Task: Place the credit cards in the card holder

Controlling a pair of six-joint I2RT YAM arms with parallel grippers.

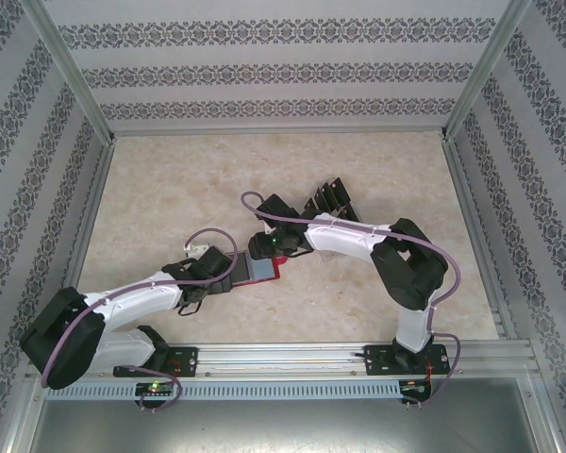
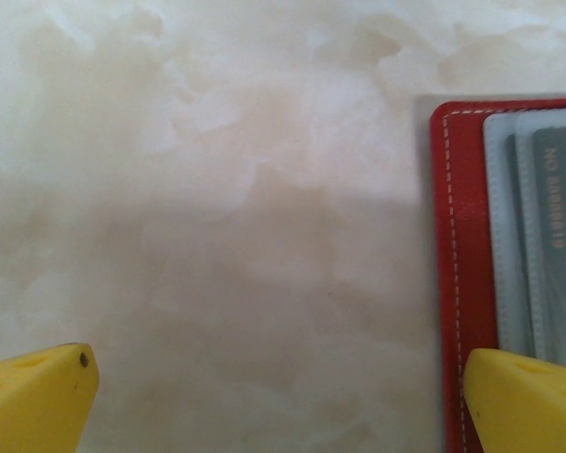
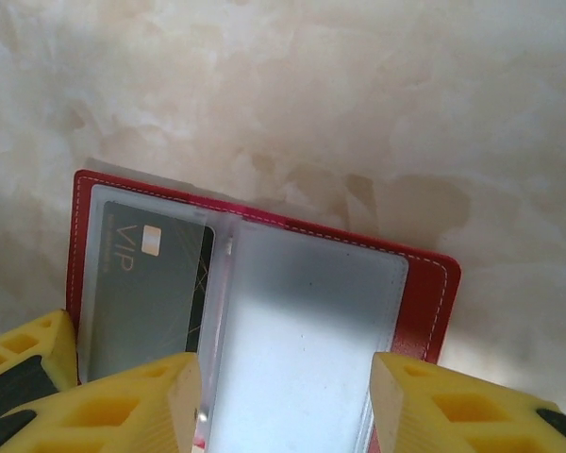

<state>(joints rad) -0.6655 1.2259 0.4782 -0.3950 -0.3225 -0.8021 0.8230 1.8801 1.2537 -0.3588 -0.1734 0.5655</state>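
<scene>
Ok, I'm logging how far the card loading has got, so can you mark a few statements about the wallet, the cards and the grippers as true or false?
1. The card holder lies open on the table. True.
2. A dark VIP card sits inside it. True.
3. The left gripper is shut on a card. False: its jaws stand wide apart, holding nothing.
4. The clear sleeve beside the VIP card holds a card too. False: it looks empty.
5. More black cards sit farther back on the table, apart from the card holder. True.
</scene>
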